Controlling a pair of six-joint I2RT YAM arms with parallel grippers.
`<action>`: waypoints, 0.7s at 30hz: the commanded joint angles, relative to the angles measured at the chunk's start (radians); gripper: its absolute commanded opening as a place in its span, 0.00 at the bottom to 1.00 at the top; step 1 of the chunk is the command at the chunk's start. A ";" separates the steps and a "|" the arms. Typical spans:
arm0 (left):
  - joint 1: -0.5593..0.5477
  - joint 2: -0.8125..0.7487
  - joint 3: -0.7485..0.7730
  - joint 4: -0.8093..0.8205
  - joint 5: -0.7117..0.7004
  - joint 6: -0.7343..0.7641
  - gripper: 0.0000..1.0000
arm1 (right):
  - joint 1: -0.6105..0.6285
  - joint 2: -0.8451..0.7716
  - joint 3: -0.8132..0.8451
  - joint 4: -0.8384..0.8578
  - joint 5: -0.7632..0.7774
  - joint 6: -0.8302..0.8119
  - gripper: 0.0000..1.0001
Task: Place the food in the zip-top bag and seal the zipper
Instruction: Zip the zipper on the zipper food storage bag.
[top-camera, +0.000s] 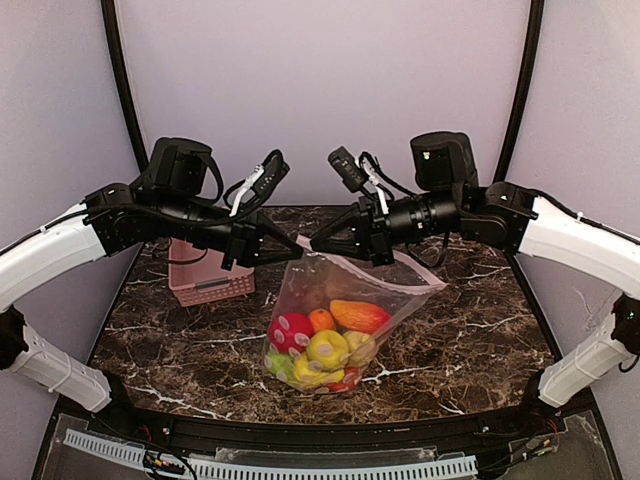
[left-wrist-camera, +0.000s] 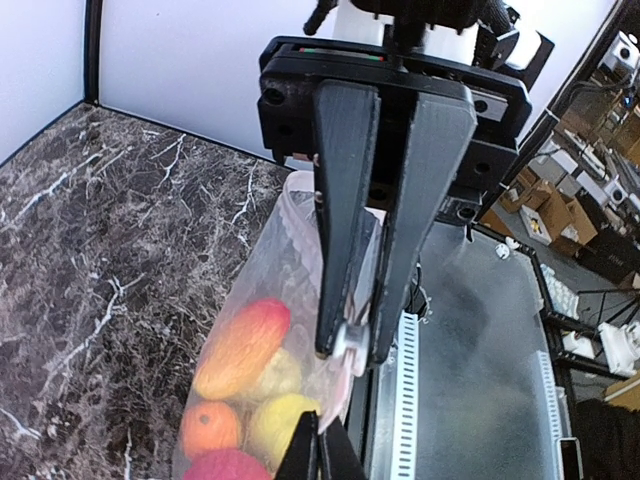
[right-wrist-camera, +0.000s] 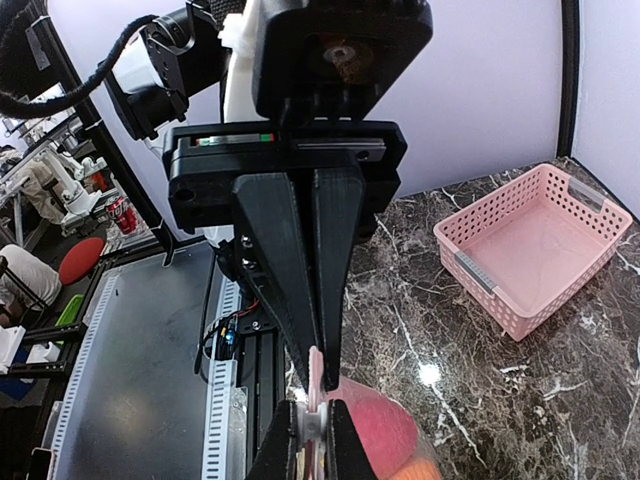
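Zipper (top-camera: 375, 265) end clamped in left gripper (top-camera: 292, 252); right gripper (top-camera: 316, 243) clamped just beside.

The top external camera looks down from above and behind both arms at the marble table (top-camera: 470, 340). Each wrist camera sits just behind its own pincer, very close, sighting along the fingers: left gripper (left-wrist-camera: 350, 345), right gripper (right-wrist-camera: 318, 365). All three views share the zipper (top-camera: 420, 279) where the two pincer tips meet.

A lab: white-walled test booth (top-camera: 320, 90), cardboard boxes (left-wrist-camera: 565, 215) outside.
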 joint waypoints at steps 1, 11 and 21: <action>0.004 -0.001 0.010 -0.007 0.023 0.013 0.11 | 0.009 0.015 0.024 0.016 -0.013 -0.009 0.00; 0.005 0.024 0.010 0.005 0.044 -0.004 0.24 | 0.009 0.006 0.023 0.021 -0.011 -0.007 0.00; 0.005 0.022 0.008 0.043 0.043 -0.021 0.15 | 0.010 0.007 0.012 0.021 -0.024 -0.002 0.00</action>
